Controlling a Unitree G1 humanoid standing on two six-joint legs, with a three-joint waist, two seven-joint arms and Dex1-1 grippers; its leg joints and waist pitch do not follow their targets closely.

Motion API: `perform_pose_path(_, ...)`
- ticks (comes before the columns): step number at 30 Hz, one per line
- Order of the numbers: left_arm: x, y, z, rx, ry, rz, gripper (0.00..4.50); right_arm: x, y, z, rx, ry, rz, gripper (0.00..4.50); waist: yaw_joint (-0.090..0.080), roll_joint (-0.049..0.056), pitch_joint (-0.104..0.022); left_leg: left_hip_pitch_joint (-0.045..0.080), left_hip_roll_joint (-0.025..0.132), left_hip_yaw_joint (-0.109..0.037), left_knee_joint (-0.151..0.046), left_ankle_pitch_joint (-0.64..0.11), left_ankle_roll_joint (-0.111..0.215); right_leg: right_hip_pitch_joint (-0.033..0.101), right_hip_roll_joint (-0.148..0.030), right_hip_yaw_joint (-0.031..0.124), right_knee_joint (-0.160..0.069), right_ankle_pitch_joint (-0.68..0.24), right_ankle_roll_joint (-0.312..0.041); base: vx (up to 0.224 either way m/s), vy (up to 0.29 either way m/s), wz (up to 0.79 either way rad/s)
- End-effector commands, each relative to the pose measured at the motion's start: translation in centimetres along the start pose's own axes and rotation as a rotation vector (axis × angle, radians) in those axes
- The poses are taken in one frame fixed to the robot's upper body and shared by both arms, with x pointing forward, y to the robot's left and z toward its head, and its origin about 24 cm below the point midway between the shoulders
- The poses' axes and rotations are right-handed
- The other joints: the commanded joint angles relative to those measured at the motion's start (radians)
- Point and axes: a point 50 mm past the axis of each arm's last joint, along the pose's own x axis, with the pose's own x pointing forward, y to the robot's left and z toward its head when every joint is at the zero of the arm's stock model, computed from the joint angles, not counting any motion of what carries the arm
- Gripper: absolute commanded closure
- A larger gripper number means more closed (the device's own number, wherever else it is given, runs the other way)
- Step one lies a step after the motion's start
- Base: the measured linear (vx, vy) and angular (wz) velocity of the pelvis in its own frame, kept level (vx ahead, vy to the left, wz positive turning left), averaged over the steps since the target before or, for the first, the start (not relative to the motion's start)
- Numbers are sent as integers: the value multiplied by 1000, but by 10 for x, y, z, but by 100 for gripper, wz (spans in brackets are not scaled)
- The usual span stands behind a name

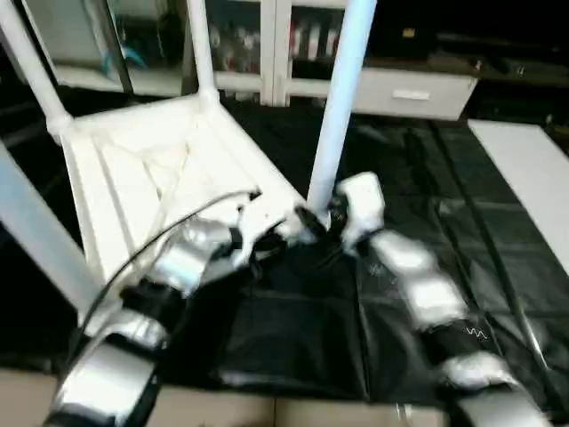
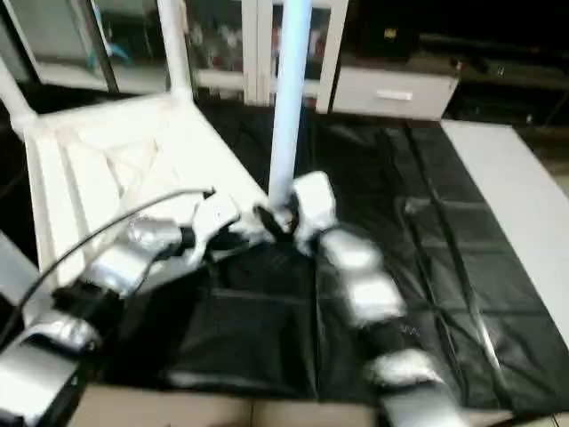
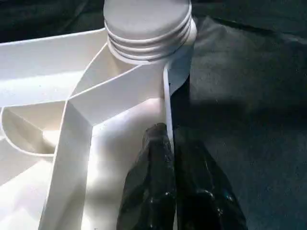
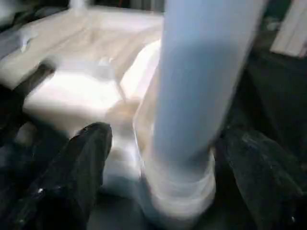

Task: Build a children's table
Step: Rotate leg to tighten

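Note:
The white tabletop (image 1: 151, 169) lies upside down on the black mat, its ribs facing up. Three legs (image 1: 200, 44) (image 1: 31, 62) (image 1: 36, 240) stand up from its corners. A fourth leg (image 1: 342, 98) rises upright from the near right corner. In the left wrist view its threaded end (image 3: 146, 28) sits at the corner socket. My left gripper (image 3: 170, 143) is shut on the tabletop's thin rim wall (image 3: 167, 96) just beside that socket. My right gripper (image 4: 168, 191) stands open around the base of this leg (image 4: 201, 86), one finger (image 4: 72, 177) on each side with a gap.
The black mat (image 1: 293, 329) covers the floor in front and to the right. A flat white board (image 1: 533, 178) lies at the mat's right edge. Glass-fronted cabinets and a white drawer unit (image 1: 409, 89) stand behind. A black cable (image 1: 151, 240) runs along my left forearm.

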Motion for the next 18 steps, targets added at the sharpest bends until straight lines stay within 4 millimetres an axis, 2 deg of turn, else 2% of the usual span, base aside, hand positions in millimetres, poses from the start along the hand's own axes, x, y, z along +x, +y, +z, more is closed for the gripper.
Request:
perform_pose_path(1, -1, -17, -34, -38, 109, -127, 450, -16, 10, 3, -78, 42, 212, 16, 12, -1, -51, -1, 9, 7, -55, -195, 66, 60, -25, 14, -55, -43, -215, 0, 0, 0)
perform_pose_path(3, -5, -21, -35, -16, 102, -209, 450, -27, 8, 1, -99, 76, 258, 8, 13, 0, -49, -3, 10, 8, -56, -201, 76, 56, -29, 15, -58, -55, -226, 0, 0, 0)
perform_pose_path(5, -8, -25, -36, -10, 104, -272, 450, -33, 6, 0, -110, 97, 280, 3, 10, -1, -45, 1, 11, 10, -59, -247, 63, 48, -28, 15, -64, -148, -231, 0, 0, 0)
perform_pose_path(7, -14, -35, -38, 27, 102, -407, 450, -43, 5, 0, -117, 135, 330, 3, 15, 1, -42, 5, 14, 9, -62, -279, 50, 45, -30, 18, -68, -210, -220, 0, 0, 0)
perform_pose_path(9, -18, -38, -40, 33, 116, -456, 450, -48, 6, 0, -108, 144, 359, 3, 23, 3, -44, 10, 18, 8, -64, -284, 42, 44, -31, 19, -66, -205, -217, 0, 0, 0)
perform_pose_path(10, -20, -41, -41, 45, 126, -497, 450, -51, 8, -1, -102, 150, 385, 3, 29, 8, -43, 19, 19, 11, -64, -288, 41, 36, -27, 19, -67, -181, -227, 0, 0, 0)
perform_pose_path(11, -22, -43, -42, 51, 134, -519, 450, -53, 9, 0, -99, 154, 404, 3, 31, 6, -43, 15, 18, 12, -64, -284, 40, 40, -26, 18, -62, -158, -234, 0, 0, 0)
perform_pose_path(13, -22, -43, -42, 51, 134, -519, 450, -53, 9, 0, -99, 154, 404, 3, 36, 6, -45, 15, 17, 13, -63, -275, 39, 41, -27, 17, -59, -144, -233, 0, 0, 0)
perform_pose_path(15, -26, -49, -43, 33, 148, -595, 450, -55, 15, -2, -83, 163, 454, 3, 39, 5, -44, 15, 18, 12, -64, -286, 32, 43, -30, 17, -58, -157, -231, 0, 0, 0)
perform_pose_path(16, -28, -52, -43, 34, 155, -626, 450, -55, 19, -4, -75, 172, 485, 3, 40, 2, -43, 12, 18, 12, -65, -285, 33, 44, -30, 17, -59, -168, -224, 0, 0, 0)
perform_pose_path(18, -28, -53, -43, 37, 156, -629, 450, -55, 22, -6, -70, 180, 510, 3, 40, 3, -43, 11, 17, 12, -65, -284, 32, 43, -31, 18, -61, -181, -219, 0, 0, 0)
